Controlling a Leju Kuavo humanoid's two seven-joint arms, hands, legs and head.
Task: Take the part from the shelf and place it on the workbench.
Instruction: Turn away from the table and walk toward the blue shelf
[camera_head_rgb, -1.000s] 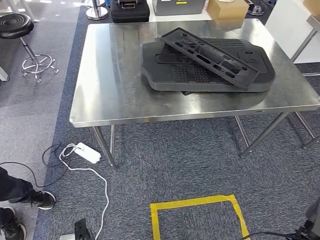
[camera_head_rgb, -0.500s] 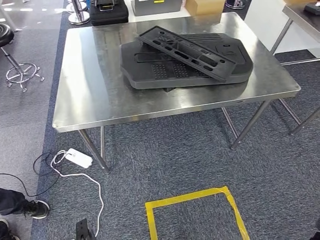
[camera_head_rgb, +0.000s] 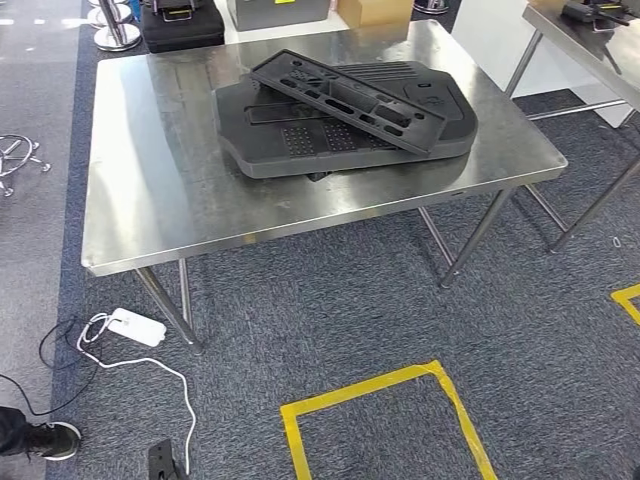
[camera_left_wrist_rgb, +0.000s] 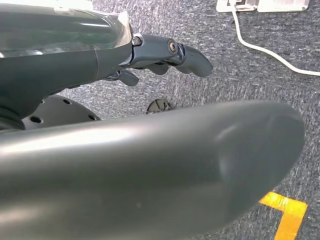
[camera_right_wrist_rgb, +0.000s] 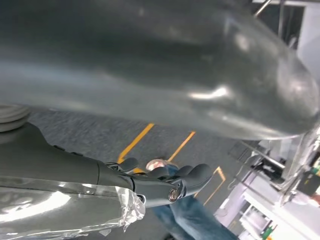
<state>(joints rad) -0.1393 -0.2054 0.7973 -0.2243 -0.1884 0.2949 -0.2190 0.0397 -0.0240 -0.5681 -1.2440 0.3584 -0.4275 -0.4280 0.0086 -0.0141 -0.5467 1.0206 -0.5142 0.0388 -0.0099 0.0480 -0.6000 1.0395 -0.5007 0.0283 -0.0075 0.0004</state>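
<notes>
While both arms hang at the robot's sides, the left hand (camera_left_wrist_rgb: 166, 55) holds nothing, its fingers loosely extended over the carpet, and the right hand (camera_right_wrist_rgb: 162, 182) is likewise released and empty. Two black parts already lie on the steel surface (camera_head_rgb: 151, 190): a wide slab (camera_head_rgb: 332, 135) with a slotted panel (camera_head_rgb: 347, 95) resting aslant on top. No shelf is visible, so the part to fetch cannot be located. The step in hand looks like walking to the shelf; doing it well likely means stepping wide of the white cable (camera_head_rgb: 162, 375) on the floor.

matt black plastic part (camera_head_rgb: 343, 98), shiny steel workbench (camera_head_rgb: 151, 190).
</notes>
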